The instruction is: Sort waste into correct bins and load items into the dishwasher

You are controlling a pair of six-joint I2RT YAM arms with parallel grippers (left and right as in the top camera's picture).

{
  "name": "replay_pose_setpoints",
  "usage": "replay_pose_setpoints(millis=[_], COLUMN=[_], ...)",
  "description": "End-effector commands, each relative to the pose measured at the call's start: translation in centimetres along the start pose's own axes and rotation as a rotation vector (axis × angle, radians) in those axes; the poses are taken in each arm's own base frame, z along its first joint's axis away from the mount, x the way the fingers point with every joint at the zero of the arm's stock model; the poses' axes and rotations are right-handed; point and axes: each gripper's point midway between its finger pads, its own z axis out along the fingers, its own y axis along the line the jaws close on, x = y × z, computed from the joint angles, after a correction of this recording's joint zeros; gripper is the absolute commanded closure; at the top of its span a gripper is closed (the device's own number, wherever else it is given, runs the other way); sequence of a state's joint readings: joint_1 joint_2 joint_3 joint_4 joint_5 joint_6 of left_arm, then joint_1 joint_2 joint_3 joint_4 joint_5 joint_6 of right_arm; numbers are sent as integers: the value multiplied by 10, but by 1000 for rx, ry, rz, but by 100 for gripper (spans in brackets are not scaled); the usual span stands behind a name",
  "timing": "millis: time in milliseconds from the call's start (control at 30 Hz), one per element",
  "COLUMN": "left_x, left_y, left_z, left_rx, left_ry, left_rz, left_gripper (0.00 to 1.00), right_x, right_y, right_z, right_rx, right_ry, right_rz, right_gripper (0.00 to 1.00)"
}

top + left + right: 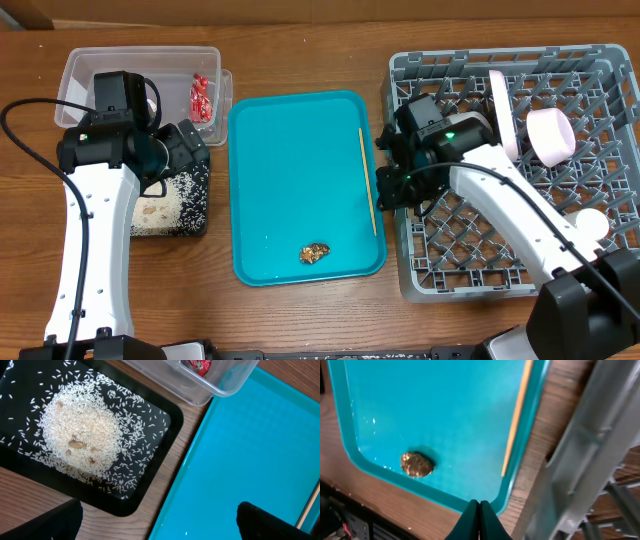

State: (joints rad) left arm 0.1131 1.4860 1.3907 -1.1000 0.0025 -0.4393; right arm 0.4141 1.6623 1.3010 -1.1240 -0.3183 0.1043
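Right wrist view: the right pincer (pixel 479 520) is seen at the bottom centre of the frame with its two tips pressed together and nothing between them. Just above and to the right of the tips, a single wooden chopstick (pixel 517 415) is laid along the inside of the right rim of the teal tray (pixel 445 405). Its long axis runs from the top of the frame down towards the tips, slightly slanted. Further to the left on the same tray, a small brown food scrap (pixel 416 464) is found near the lower left corner. The grey dish rack (pixel 590 435) fills the right of the frame, with a strip of wooden worktop (pixel 532 485) between it and the tray.

In the overhead view the chopstick is seen to run top to bottom, just to the left of the right pincer, so the right arm is judged much the nearer one. A grasp across the thin shaft would call for the tips to be opened first.

The left pincer (pixel 157 525) is spread wide and empty, between a black tray (pixel 165 410) strewn with rice grains (pixel 80 435) and the teal tray. A red wrapper (pixel 201 97) is lying in the clear tub (pixel 100 65).
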Motion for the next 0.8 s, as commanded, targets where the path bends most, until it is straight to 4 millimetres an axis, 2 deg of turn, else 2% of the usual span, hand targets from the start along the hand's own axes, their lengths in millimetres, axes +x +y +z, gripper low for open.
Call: replay_pose_setpoints(millis=[0,400,567,767], left_x=[-8,-8,-8,-8], left_y=[0,0,0,0], left_z=[-11,-11,-11,-11], left_rx=[4,4,4,4], left_ry=[-41,-41,-41,-41], left_rz=[-13,-13,-13,-13], left_gripper=[0,0,0,0], right_x=[-3,16,16,18], right_y=[8,0,-16,-24], right_z=[-12,0,0,-1], right_rx=[-19,-5,90,134], right_ry=[-29,40,29,29], right_rz=[-12,14,99,147], right_gripper=[96,96,96,96])
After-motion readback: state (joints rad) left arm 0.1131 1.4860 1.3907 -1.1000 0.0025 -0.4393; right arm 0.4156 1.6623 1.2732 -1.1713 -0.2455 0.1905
